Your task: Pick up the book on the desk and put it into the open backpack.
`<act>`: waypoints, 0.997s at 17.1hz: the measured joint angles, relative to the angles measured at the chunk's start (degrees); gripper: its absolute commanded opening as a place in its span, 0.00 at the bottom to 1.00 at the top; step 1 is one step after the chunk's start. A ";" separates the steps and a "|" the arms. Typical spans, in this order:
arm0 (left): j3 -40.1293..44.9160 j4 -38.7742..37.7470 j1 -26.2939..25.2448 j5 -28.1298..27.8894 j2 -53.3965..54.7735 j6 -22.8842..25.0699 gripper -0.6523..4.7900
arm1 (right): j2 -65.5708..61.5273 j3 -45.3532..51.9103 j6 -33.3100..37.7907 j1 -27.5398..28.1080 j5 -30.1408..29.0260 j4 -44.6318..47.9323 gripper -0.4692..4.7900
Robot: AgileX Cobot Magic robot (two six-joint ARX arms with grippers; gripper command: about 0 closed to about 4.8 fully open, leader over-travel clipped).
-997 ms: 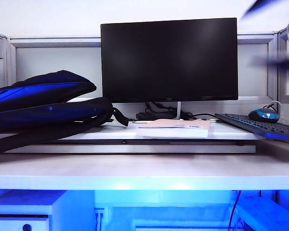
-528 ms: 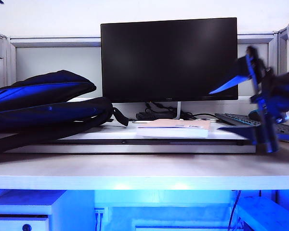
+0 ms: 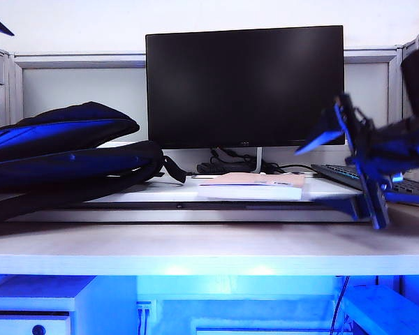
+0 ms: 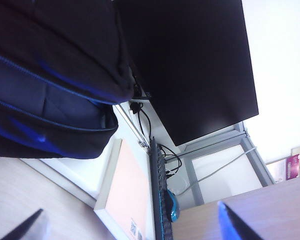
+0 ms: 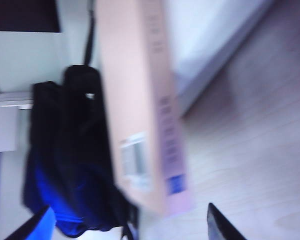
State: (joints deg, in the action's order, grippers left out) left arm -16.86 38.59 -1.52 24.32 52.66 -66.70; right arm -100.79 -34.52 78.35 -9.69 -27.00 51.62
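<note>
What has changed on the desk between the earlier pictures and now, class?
The right gripper has swung in from the upper right, down and leftward toward the thin pinkish-beige softcover book, jaws open, nothing held. The left gripper is open too. Book, dark navy backpack and black monitor stayed put.

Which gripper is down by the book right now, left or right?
The right gripper, open, just right of the book at shelf level; the left gripper, open too, stays high near the backpack.
</note>
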 measured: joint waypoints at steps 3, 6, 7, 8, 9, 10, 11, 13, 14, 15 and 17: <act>0.00 0.00 0.00 0.07 0.07 0.17 1.00 | -2.95 -1.62 -0.94 0.00 0.37 0.85 0.83; 0.00 0.04 0.00 0.13 0.48 0.20 1.00 | -5.88 -4.00 -1.51 -0.76 0.50 2.80 0.83; 0.00 0.11 0.00 0.13 0.46 0.20 1.00 | -6.12 -4.50 -1.42 -1.33 0.50 2.51 0.83; 0.00 0.11 0.00 0.13 0.48 0.20 1.00 | -6.14 -4.76 -1.40 -1.81 0.85 2.27 0.82; 0.00 0.11 0.00 0.13 0.48 0.20 1.00 | -6.43 -5.77 -1.14 -2.56 0.74 1.27 0.59; 0.00 0.11 0.00 0.15 0.48 0.20 1.00 | -6.45 -7.30 -0.85 -2.97 2.40 -1.46 0.47; 0.00 0.11 -0.02 0.13 0.48 0.20 1.00 | -6.45 -7.28 -0.96 -2.97 3.10 -1.53 0.35; 0.00 0.13 -0.02 0.15 0.48 0.20 1.00 | -6.45 -7.28 -1.01 -2.97 5.14 -1.60 0.30; 0.00 0.11 -0.02 0.15 0.48 0.20 1.00 | -6.47 -7.28 -0.98 -2.97 6.58 -1.64 0.10; 0.00 0.13 -0.02 0.15 0.48 0.20 1.00 | -6.47 -7.28 -0.96 -2.97 7.37 -1.66 0.09; 0.00 0.13 0.00 0.22 0.48 0.20 1.00 | -6.56 -7.30 -1.51 -2.97 7.39 -1.53 0.09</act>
State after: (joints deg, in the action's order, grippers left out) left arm -16.86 38.72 -1.52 24.53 53.15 -66.50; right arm -107.35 -41.82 76.84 -12.67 -19.62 50.09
